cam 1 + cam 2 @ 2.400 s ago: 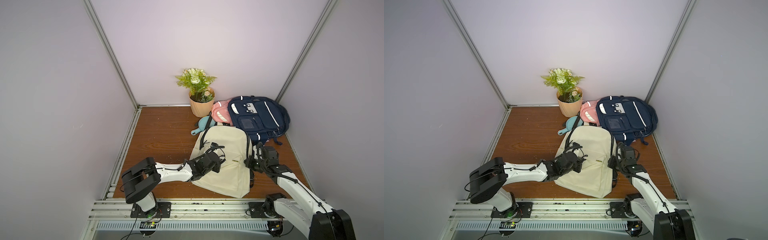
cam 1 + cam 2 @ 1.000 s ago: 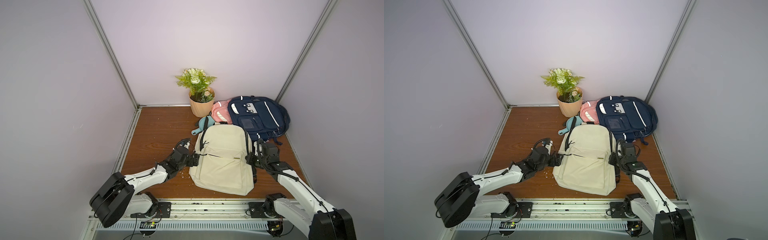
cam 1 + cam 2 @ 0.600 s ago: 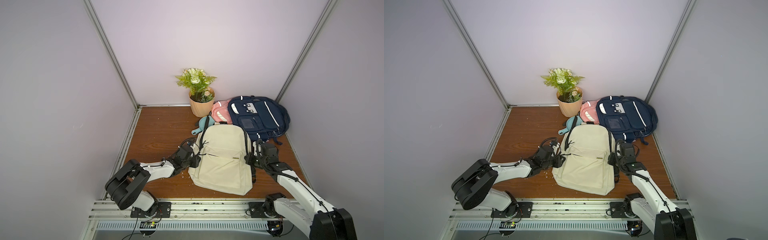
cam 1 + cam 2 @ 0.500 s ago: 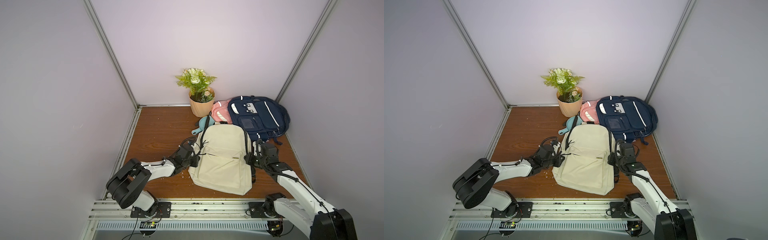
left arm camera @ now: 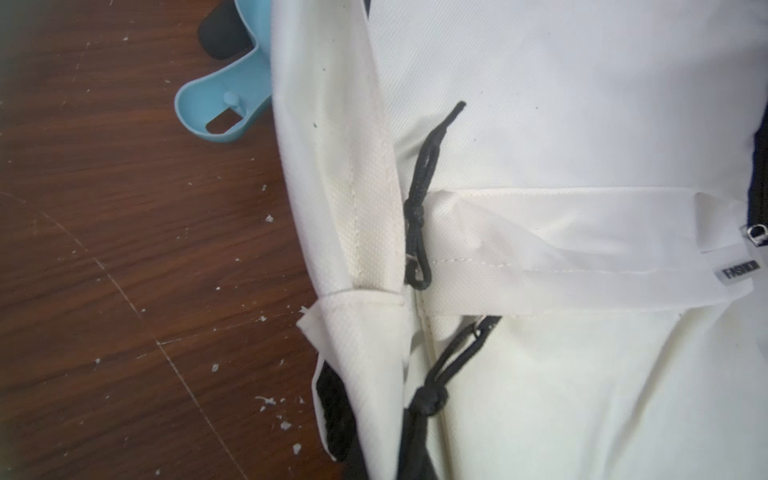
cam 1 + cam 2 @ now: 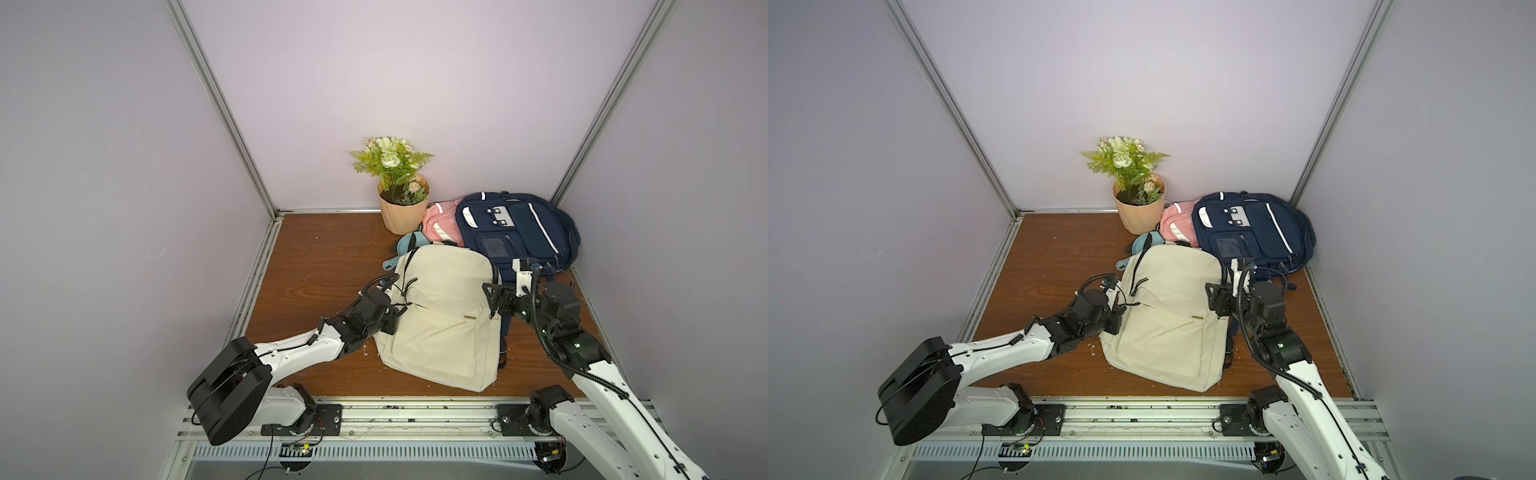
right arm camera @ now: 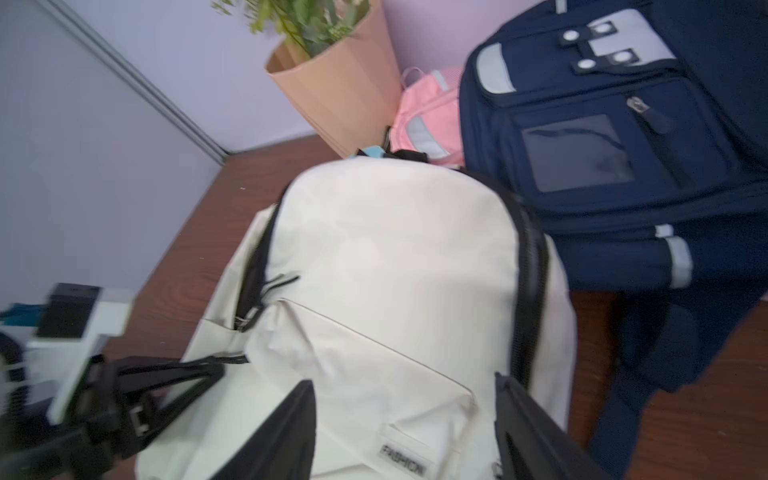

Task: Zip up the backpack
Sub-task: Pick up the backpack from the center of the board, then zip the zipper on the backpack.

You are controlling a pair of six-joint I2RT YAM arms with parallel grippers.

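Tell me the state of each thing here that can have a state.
cream backpack, lying flat, front up, main zip seems partly open.
left gripper, fingers shut on the cream backpack's edge.
right gripper, fingers open above the cream backpack.
navy backpack, lying front up.
pink bag, partly under the navy backpack.
flower pot, upright.

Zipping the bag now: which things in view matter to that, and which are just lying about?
Job: cream backpack, zip pull, left gripper, right gripper.
Lying about: navy backpack, pink bag, flower pot, blue plastic item.
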